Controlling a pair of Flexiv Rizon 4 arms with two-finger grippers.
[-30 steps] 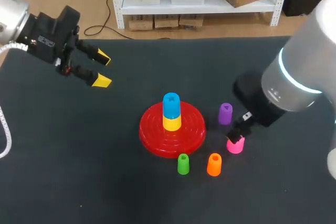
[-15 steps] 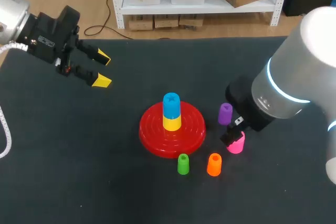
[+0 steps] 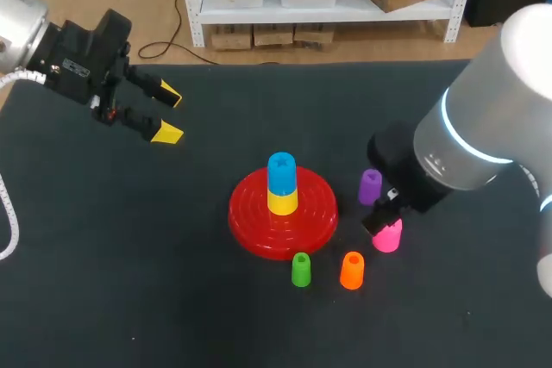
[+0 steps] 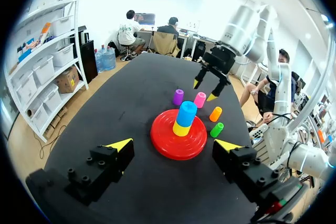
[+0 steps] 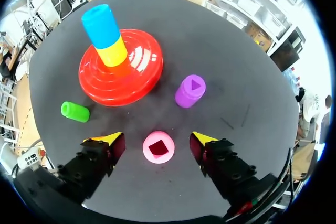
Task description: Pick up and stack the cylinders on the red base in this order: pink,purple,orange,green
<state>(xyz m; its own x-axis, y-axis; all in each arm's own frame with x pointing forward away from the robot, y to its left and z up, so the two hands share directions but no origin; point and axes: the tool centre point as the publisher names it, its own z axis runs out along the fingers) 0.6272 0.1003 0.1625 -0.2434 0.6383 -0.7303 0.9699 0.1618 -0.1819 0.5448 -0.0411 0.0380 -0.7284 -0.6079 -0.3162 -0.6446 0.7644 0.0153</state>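
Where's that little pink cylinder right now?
In the head view the pink cylinder stands right of the red base, close to the purple cylinder and the orange cylinder, beneath the right claw, whose open fingers flank it.

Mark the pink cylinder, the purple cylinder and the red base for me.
pink cylinder [image 5: 158, 147], right wrist view, top, at its hole.
purple cylinder [image 5: 193, 86], right wrist view, top face.
red base [image 5: 144, 59], right wrist view, bare ridged surface.

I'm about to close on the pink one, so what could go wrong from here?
The right claw is open over the pink, not gripping yet; an off-centre close could tip it. The purple stands close ahead and could be knocked. The blue already sits high on the yellow, so carrying low may hit it.
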